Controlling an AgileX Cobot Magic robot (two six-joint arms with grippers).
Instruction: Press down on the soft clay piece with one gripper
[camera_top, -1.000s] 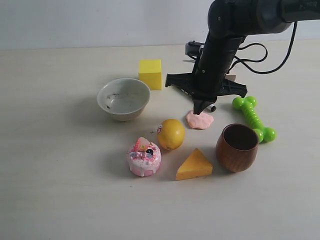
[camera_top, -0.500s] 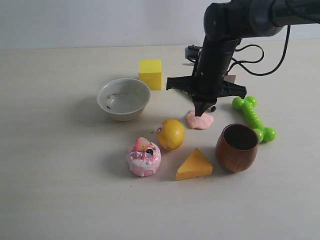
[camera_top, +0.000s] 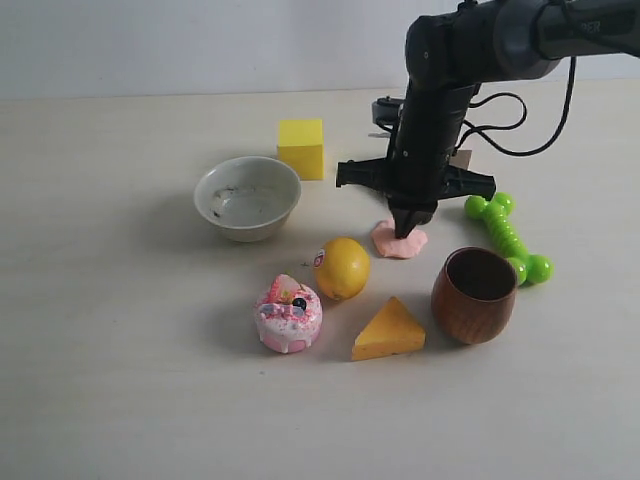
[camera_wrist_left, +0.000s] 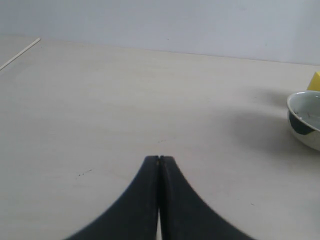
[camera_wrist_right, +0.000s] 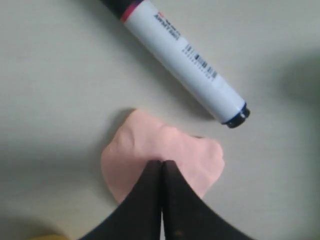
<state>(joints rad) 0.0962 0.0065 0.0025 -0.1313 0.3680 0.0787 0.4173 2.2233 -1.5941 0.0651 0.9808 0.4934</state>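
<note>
The soft clay piece (camera_top: 399, 243) (camera_wrist_right: 150, 150) is a thin salmon-pink lump lying flat on the table between the lemon and the green toy. My right gripper (camera_top: 409, 230) (camera_wrist_right: 161, 162) points straight down with its jaws shut, and its narrow tip rests on the middle of the clay. Nothing is held between the fingers. My left gripper (camera_wrist_left: 159, 157) is shut too, over bare table far from the clay, and does not show in the exterior view.
A marker (camera_wrist_right: 182, 57) lies close beside the clay. Around it stand a lemon (camera_top: 341, 268), wooden cup (camera_top: 474, 295), green bone toy (camera_top: 508, 236), cheese wedge (camera_top: 387, 331), pink frosted cake (camera_top: 288, 314), grey bowl (camera_top: 247, 197) (camera_wrist_left: 305, 118) and yellow cube (camera_top: 301, 147).
The right gripper has come down and slightly right, from just above the clay's far edge onto the clay. The other objects have not moved.
</note>
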